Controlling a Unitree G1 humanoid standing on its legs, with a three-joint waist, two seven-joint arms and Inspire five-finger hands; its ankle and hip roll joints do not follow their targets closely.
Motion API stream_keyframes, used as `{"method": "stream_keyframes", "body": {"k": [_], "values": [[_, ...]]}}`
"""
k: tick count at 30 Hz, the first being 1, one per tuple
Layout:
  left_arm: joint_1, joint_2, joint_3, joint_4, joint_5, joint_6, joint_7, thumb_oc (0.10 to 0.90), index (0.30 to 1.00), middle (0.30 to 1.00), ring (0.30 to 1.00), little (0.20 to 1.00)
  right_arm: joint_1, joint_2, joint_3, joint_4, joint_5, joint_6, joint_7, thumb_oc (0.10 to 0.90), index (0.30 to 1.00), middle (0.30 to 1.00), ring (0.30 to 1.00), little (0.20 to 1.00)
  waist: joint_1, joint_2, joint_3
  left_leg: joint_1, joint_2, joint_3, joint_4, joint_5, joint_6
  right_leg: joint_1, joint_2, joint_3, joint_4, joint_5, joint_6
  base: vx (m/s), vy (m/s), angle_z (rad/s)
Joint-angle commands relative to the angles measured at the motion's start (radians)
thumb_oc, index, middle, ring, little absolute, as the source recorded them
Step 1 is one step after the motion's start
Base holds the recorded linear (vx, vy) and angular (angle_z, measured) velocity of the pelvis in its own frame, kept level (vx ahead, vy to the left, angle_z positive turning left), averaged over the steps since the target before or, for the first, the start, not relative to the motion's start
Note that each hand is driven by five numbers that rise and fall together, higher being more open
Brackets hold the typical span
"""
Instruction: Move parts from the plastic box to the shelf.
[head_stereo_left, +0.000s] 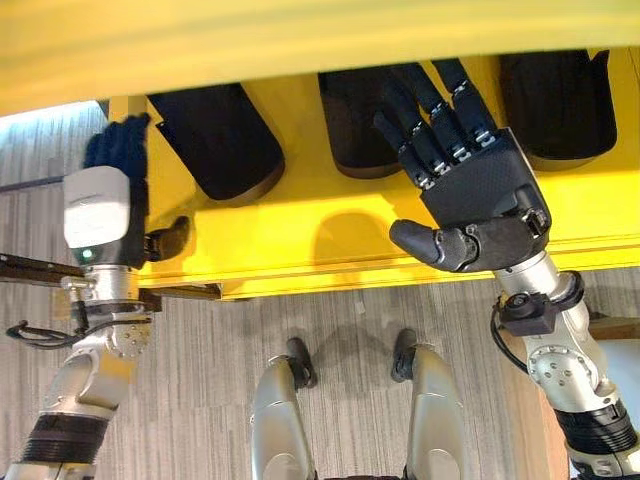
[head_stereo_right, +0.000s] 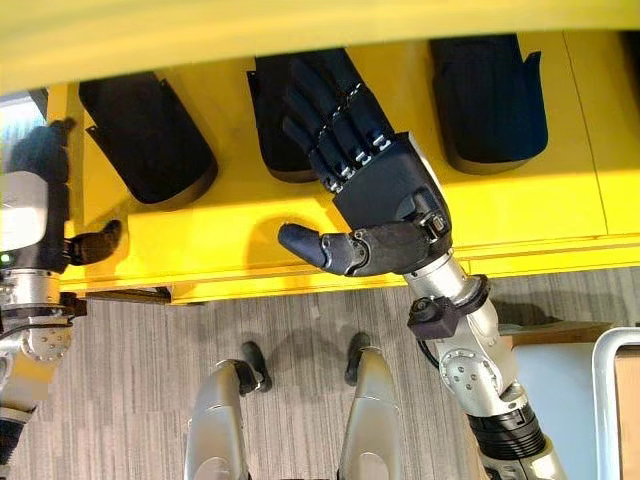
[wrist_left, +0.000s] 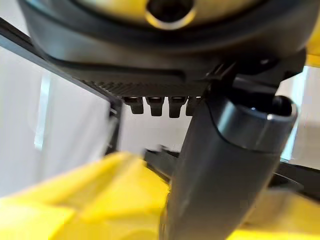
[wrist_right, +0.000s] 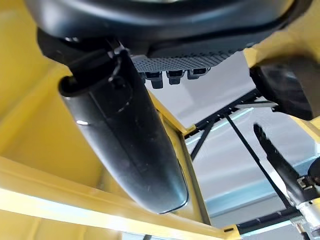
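The grey wood-grain floor (head_stereo_left: 350, 330) lies nearest, below the front lip of the yellow shelf (head_stereo_left: 300, 255). Against that lip at its left end sits the left hand (head_stereo_left: 125, 200), its thumb (head_stereo_left: 168, 240) laid on the yellow front face while its dark fingers reach up past the shelf's left corner; those fingers are open. The left wrist view shows the same thumb close against yellow plastic. Further along the lip to the right, the right hand (head_stereo_right: 385, 200) hovers over the shelf with its fingers (head_stereo_right: 330, 120) straight and spread, holding nothing, and its thumb (head_stereo_right: 320, 248) sticking out sideways above the front lip. Those fingertips lie over the middle black part (head_stereo_right: 285, 130) and may be touching it. Deeper on the shelf, three such dark, rounded parts rest in a row: the left black part (head_stereo_right: 150, 135) to the right of the left hand, the middle one under the right fingers, and the right black part (head_stereo_right: 490, 100) beyond the right hand, each well apart from its neighbour.
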Motion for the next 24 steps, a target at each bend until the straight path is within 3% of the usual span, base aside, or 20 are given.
{"method": "stream_keyframes", "body": {"k": [1,5,7,10,14,18,21,24], "values": [[-0.038,0.071,0.045,-0.148,0.095,-0.088,0.002,0.900,1.000,1.000,1.000,1.000,-0.029,0.048,-0.049,-0.122,0.018,-0.105,0.051,0.900,1.000,1.000,1.000,1.000,-0.014,0.005,-0.067,0.083,0.028,-0.008,-0.086,-0.005,-0.033,0.091,-0.054,0.001,-0.062,-0.013,0.103,0.00,-0.021,-0.04],[0.065,0.069,0.067,-0.210,0.115,-0.158,-0.017,0.900,1.000,1.000,1.000,1.000,0.016,0.048,-0.053,-0.123,0.022,-0.125,0.070,0.900,1.000,1.000,1.000,1.000,-0.004,0.012,-0.057,0.100,0.027,0.000,-0.095,-0.004,-0.034,0.108,-0.060,-0.007,-0.077,-0.005,0.107,0.00,-0.006,-0.01],[0.098,0.070,0.073,-0.271,0.115,-0.244,-0.041,0.900,1.000,1.000,1.000,1.000,0.041,0.041,-0.054,-0.131,0.025,-0.136,0.073,0.900,1.000,1.000,1.000,1.000,-0.001,0.018,-0.052,0.119,0.022,0.010,-0.117,0.004,-0.032,0.122,-0.065,-0.016,-0.091,0.000,0.111,-0.02,-0.011,0.03],[0.053,0.086,0.025,-0.333,0.096,-0.259,-0.107,0.900,1.000,1.000,1.000,1.000,0.031,0.023,-0.051,-0.112,0.038,-0.145,0.088,0.900,1.000,1.000,1.000,1.000,-0.006,0.018,-0.052,0.129,0.021,0.016,-0.132,0.010,-0.034,0.132,-0.066,-0.025,-0.100,0.002,0.114,-0.02,-0.015,0.15],[0.005,0.090,-0.040,-0.341,0.041,-0.197,-0.237,0.900,1.000,1.000,1.000,1.000,0.018,0.020,-0.049,-0.099,0.045,-0.140,0.097,0.900,1.000,1.000,1.000,1.000,-0.014,0.016,-0.049,0.129,0.027,0.022,-0.130,0.011,-0.038,0.131,-0.067,-0.027,-0.097,0.002,0.115,0.00,0.000,0.00],[-0.030,0.076,-0.100,-0.315,0.088,-0.132,-0.234,0.900,1.000,1.000,1.000,1.000,0.000,0.028,-0.033,-0.091,0.030,-0.132,0.092,0.900,1.000,1.000,1.000,1.000,-0.017,0.012,-0.046,0.128,0.031,0.024,-0.126,0.011,-0.035,0.129,-0.065,-0.028,-0.088,0.001,0.114,0.01,0.002,-0.04],[-0.107,0.083,-0.160,-0.290,0.097,-0.076,-0.314,0.900,1.000,1.000,1.000,1.000,-0.020,0.030,-0.030,-0.080,0.033,-0.117,0.101,0.900,1.000,1.000,1.000,1.000,-0.027,0.008,-0.042,0.122,0.036,0.029,-0.121,0.012,-0.035,0.120,-0.064,-0.026,-0.083,0.003,0.114,0.00,0.000,0.00],[-0.100,0.082,-0.174,-0.283,0.094,-0.045,-0.339,0.900,1.000,1.000,1.000,1.000,-0.023,0.028,-0.031,-0.081,0.040,-0.102,0.098,0.900,1.000,1.000,1.000,1.000,-0.025,0.008,-0.040,0.119,0.042,0.033,-0.102,0.001,-0.034,0.117,-0.068,-0.031,-0.059,-0.010,0.110,0.05,0.011,-0.09]]}}
